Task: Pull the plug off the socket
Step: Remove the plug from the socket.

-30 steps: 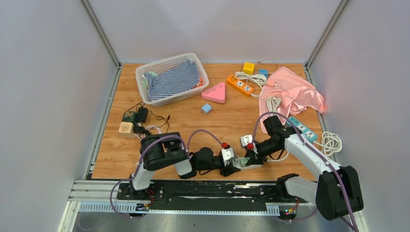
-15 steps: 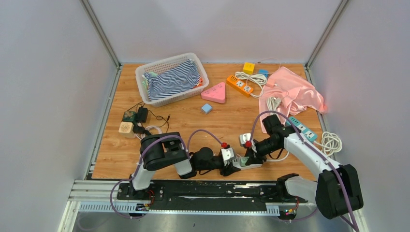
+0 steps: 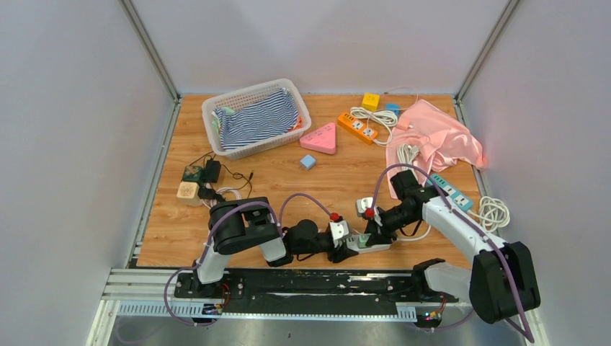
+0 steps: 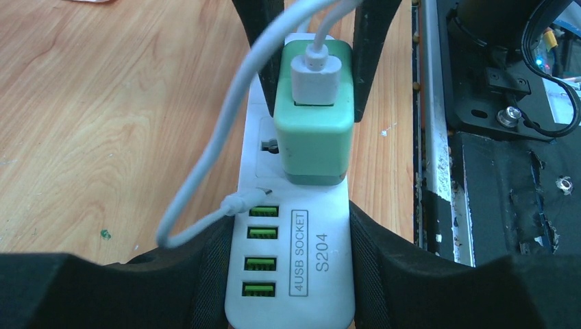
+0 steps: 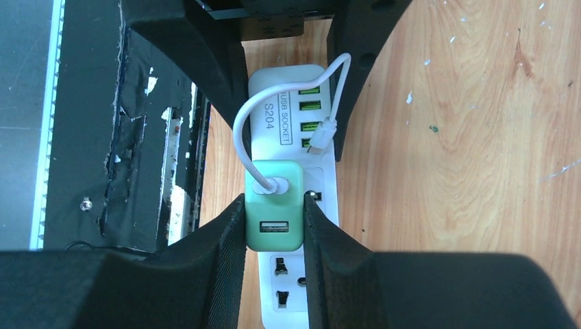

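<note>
In basket (image 3: 213, 106), cloth (image 3: 258, 119), right tool (image 5: 274, 203) gripping plug (image 5: 273, 229), left tool (image 4: 291, 236) socket (image 4: 322, 288)

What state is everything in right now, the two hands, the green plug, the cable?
Left hand, closed on the power strip.
Right hand, closed on the green plug.
Green plug, looks seated in the power strip.
White cable, one end in the plug, other end loose.

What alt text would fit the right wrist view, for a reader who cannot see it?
The right end effector is shut on a green plug that sits on a white socket strip on a wooden table. The left end effector grips the strip's far end, and a white cable loops from the plug.
</note>
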Available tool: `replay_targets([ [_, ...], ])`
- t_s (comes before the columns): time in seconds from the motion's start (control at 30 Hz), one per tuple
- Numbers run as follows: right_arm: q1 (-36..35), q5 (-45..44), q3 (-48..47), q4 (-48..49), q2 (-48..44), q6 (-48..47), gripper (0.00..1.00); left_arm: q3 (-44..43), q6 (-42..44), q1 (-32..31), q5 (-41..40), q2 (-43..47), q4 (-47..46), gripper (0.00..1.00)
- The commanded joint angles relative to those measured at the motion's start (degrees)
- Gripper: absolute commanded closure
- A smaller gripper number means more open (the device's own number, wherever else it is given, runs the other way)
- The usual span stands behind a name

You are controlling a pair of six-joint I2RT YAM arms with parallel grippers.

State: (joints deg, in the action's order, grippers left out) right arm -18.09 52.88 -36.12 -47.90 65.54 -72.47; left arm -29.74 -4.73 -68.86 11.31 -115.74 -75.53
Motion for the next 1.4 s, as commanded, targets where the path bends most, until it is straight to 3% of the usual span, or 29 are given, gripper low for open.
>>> replay_targets([
  [0.0, -1.0, -2.2, 0.0, 1.1, 0.7, 6.3, 1.00, -0.3, -0.5, 0.1, -1.6, -0.7, 0.0, 1.00],
  [0.13, -1.0, -2.3, 1.8, 0.4, 0.2, 2.0, 1.00, -0.2, -0.6, 0.1, -1.6, -0.7, 0.0, 1.00],
  [0.27, -0.9, 1.2, 2.6, -7.0, 0.5, -11.4, 1.00, -0.3, -0.6, 0.1, -1.7, -0.6, 0.0, 1.00],
  [0.37, -1.0, 1.0, 3.4, -8.6, 0.6, -15.9, 1.00, -0.3, -0.6, 0.1, -1.7, -0.6, 0.0, 1.00],
  [0.47, -1.0, 0.9, 3.0, -7.6, 0.9, -14.3, 1.00, -0.3, -0.6, 0.1, -1.7, -0.7, 0.0, 1.00],
  [0.63, -0.7, 0.8, 0.0, -1.1, 1.3, 4.0, 1.00, -0.3, -0.6, 0.1, -1.4, -0.7, -0.1, 1.00],
  [0.77, -0.4, -1.5, -0.7, 2.0, 1.4, 10.4, 1.00, -0.2, -0.6, 0.1, -1.3, -0.7, -0.1, 1.00],
  [0.87, -0.4, -2.5, 0.6, 2.0, 1.2, 8.1, 1.00, -0.2, -0.6, 0.1, -1.3, -0.7, -0.2, 1.00],
  [1.1, -0.4, 0.4, 3.2, -6.7, 0.8, -12.2, 1.00, -0.2, -0.6, 0.1, -1.3, -0.7, -0.1, 1.00],
  [1.27, -0.3, 0.6, 2.9, -7.2, 1.2, -12.7, 1.00, -0.3, -0.6, 0.1, -1.2, -0.7, -0.1, 1.00],
  [1.37, -0.3, 0.6, 1.8, -5.0, 1.0, -7.2, 1.00, -0.3, -0.6, 0.1, -1.1, -0.6, -0.1, 1.00],
])
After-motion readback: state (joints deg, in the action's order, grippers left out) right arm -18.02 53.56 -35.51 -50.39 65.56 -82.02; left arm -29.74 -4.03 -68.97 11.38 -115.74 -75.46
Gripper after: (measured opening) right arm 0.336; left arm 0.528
